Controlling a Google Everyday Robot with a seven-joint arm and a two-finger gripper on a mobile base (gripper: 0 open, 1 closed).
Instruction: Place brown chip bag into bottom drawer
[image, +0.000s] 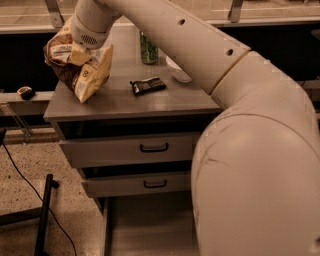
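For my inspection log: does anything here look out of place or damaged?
Only the brown chip bag: it hangs crumpled and tilted from the gripper at the left edge of the cabinet top. The bottom drawer stands open.

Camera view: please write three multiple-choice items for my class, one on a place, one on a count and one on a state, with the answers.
1. Where does the black packet lie?
A. on the cabinet top
B. on the floor
C. under the cabinet

2. How many black drawer handles show?
A. one
B. two
C. four

3. What is the gripper, up over the cabinet top's left edge, doing?
A. holding the brown chip bag
B. hanging empty
C. pulling a handle

Answers:
1 A, the packet lies flat on the grey top.
2 B, there is one on each upper drawer.
3 A, the bag hangs from it, not yet in the open bottom drawer.
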